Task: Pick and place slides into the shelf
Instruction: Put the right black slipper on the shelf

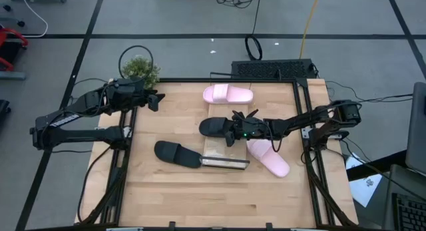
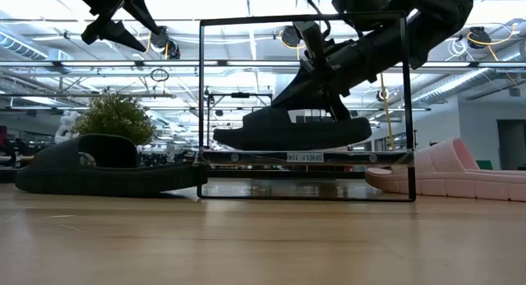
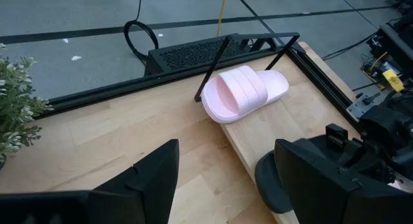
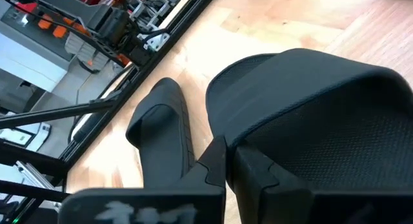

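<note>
Black slide (image 1: pixel 214 127) pinched in right tool (image 1: pixel 234 131), seemingly above shelf (image 1: pixel 219 154)

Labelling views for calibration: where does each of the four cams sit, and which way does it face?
High: overhead, straight down; both arms, shelf, right gripper holding black slide.
Low: table height, level across; held black slide over the shelf.
Left wrist: on the left arm, past its open jaws toward pink slide.
Right wrist: on the right arm, close on the gripped black slide.
Shared: high and left wrist both show that pink slide.
</note>
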Motion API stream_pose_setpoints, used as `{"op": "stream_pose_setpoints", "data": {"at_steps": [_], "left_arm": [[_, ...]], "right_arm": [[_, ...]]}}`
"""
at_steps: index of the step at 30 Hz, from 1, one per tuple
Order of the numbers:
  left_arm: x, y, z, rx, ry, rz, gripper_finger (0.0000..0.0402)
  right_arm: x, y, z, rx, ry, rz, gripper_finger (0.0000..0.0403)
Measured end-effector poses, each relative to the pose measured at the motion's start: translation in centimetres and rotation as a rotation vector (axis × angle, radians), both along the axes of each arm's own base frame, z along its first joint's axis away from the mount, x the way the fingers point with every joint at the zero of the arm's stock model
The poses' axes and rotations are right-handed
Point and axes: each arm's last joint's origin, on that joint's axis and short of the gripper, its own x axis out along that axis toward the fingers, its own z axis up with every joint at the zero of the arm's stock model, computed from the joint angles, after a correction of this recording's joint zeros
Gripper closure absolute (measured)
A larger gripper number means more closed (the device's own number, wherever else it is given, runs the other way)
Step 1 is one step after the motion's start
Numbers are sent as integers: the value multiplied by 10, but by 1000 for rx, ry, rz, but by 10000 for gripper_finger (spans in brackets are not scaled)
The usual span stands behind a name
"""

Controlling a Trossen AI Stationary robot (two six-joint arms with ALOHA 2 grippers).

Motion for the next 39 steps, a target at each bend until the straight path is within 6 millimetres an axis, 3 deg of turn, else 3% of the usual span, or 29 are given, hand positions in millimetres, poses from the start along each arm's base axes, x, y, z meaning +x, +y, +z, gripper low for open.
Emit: {"op": "stream_pose_setpoints", "data": {"at_steps": [17, 39], "left_arm": [[1, 1, 2, 13, -26, 4, 153], [2, -1, 2, 7, -27, -27, 153]], "right_arm": [[-2, 2, -4, 17, 45, 1, 401], [-2, 8, -4, 32, 42, 13, 331]]}}
